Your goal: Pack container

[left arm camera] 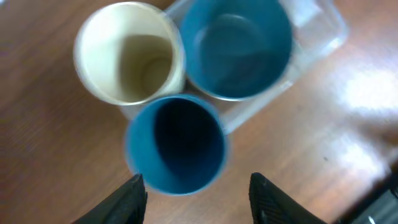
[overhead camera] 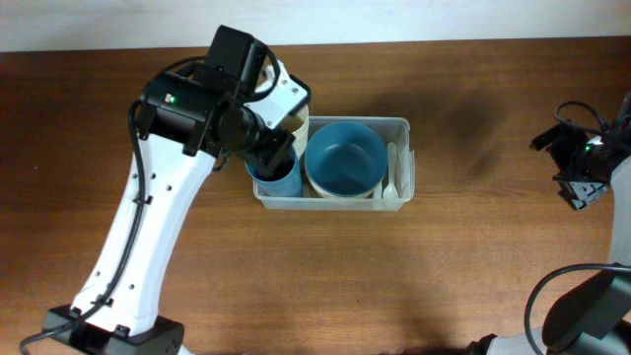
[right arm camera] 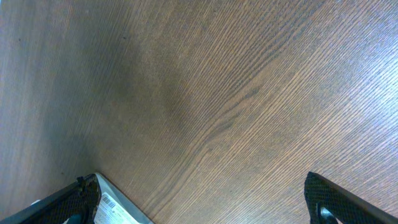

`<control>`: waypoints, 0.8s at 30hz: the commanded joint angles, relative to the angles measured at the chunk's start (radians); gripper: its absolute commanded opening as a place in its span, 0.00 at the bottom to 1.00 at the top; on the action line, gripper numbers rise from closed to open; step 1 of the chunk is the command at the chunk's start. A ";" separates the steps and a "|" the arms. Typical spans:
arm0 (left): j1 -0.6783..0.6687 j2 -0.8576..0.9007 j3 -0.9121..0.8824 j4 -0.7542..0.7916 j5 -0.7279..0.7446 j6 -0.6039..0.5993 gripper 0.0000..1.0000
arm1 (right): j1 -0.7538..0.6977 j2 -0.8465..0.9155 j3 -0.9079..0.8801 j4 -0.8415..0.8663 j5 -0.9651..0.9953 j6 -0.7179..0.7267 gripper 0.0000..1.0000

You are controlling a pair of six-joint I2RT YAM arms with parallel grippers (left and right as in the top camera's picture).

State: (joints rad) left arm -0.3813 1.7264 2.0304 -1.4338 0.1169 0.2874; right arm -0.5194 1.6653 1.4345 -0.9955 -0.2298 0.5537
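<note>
The clear plastic container (overhead camera: 401,126) lies at the table's middle. Inside it, a blue bowl (overhead camera: 344,158) rests in a cream bowl, and a white spoon (overhead camera: 392,173) lies along the right wall. At the left end stand a blue cup (overhead camera: 280,181) and a cream cup (overhead camera: 297,122). My left gripper (overhead camera: 268,150) hangs over those cups. In the left wrist view the blue cup (left arm camera: 177,144), cream cup (left arm camera: 129,53), blue bowl (left arm camera: 236,46) and container (left arm camera: 324,28) appear from above. The left gripper (left arm camera: 198,199) is open, its fingers apart just short of the blue cup with nothing between them. My right gripper (overhead camera: 578,185) is open at the far right.
The right wrist view holds brown wood and part of a grey-white object by the left one of the wide-spread fingers of the right gripper (right arm camera: 202,202). The left arm's white link (overhead camera: 138,247) slants from the front left edge up to the container.
</note>
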 commanded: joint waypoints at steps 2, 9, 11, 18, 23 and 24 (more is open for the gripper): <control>0.071 -0.006 0.001 0.036 -0.155 -0.161 0.59 | -0.004 -0.024 0.015 0.000 -0.002 0.009 0.99; 0.254 -0.006 0.001 0.096 -0.177 -0.368 0.64 | -0.004 -0.024 0.015 0.000 -0.002 0.009 0.99; 0.312 -0.006 0.001 0.107 -0.177 -0.405 0.84 | -0.004 -0.024 0.015 0.000 -0.002 0.009 0.99; 0.446 -0.006 0.001 0.110 -0.154 -0.415 1.00 | -0.004 -0.024 0.015 0.000 -0.002 0.009 0.99; 0.454 -0.006 0.001 0.109 -0.159 -0.414 1.00 | -0.004 -0.024 0.015 0.000 -0.002 0.008 0.99; 0.454 -0.006 0.001 0.110 -0.158 -0.414 1.00 | -0.004 -0.024 0.015 0.000 -0.002 0.009 0.99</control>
State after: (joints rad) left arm 0.0715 1.7264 2.0308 -1.3262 -0.0490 -0.1108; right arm -0.5194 1.6653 1.4345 -0.9955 -0.2298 0.5545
